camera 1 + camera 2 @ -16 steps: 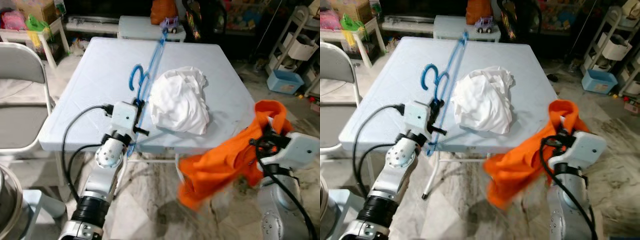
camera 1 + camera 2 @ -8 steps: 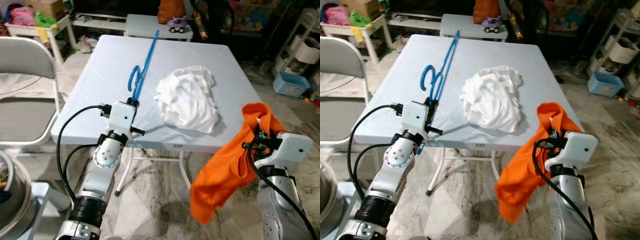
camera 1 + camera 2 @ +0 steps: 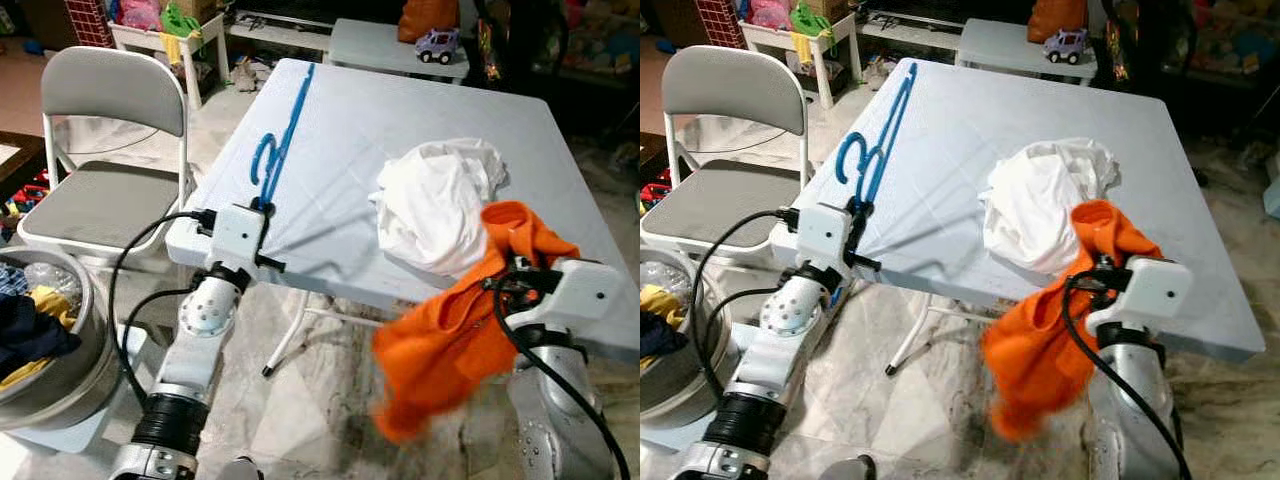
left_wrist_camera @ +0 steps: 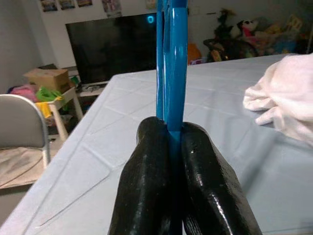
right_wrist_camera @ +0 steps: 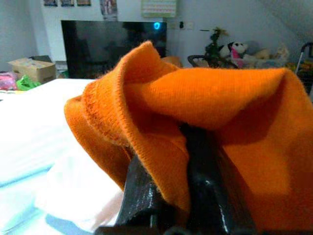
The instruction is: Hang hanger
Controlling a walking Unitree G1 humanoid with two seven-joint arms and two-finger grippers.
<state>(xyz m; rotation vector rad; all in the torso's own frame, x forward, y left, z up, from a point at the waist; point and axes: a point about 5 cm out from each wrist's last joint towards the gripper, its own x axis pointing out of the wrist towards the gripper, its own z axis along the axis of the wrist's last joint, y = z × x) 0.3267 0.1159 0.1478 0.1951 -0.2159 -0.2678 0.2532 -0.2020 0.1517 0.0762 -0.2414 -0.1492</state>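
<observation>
A blue plastic hanger [image 3: 283, 140] is held up above the left side of the pale blue folding table [image 3: 340, 130], hook toward me. My left gripper [image 4: 171, 147] is shut on the hanger's near end at the table's front left corner. An orange garment [image 3: 455, 320] hangs from my right gripper [image 5: 171, 161], which is shut on its fabric just off the table's front right edge. The cloth covers much of the right fingers. A crumpled white garment [image 3: 435, 200] lies on the table to the right of centre.
A grey folding chair [image 3: 100, 150] stands left of the table. A metal tub [image 3: 45, 340] with clothes sits on a pale blue stool at the left. A toy car [image 3: 437, 44] rests on a small table beyond. The floor is marbled tile.
The camera has swung so the table sits further right and the chair and tub come into view. The orange garment has moved closer to the table's front edge. The left gripper keeps its hold.
</observation>
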